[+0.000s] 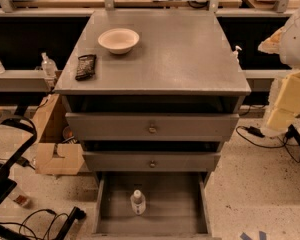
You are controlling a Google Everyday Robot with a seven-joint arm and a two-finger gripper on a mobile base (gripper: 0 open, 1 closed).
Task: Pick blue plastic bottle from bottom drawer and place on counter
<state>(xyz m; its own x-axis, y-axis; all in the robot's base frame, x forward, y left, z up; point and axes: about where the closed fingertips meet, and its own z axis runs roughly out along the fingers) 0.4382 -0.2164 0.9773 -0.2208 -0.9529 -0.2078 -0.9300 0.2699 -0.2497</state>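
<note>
The blue plastic bottle (138,202) is a small clear bottle with a white cap, standing on the grey floor of the bottom drawer (170,199), near its front middle. The drawer is pulled open below two shut drawers with brass knobs. The counter (185,59) is the grey cabinet top above. My gripper (286,104) shows as pale cream blocks under a white arm at the right edge, beside the cabinet's right side. It is far up and right of the bottle and holds nothing that I can see.
A white bowl (118,39) and a dark snack bar (85,66) sit on the counter's left part. Small pump bottles (48,64) stand on the side benches. A cardboard piece (57,156), black frames and cables (50,219) lie on the floor at left.
</note>
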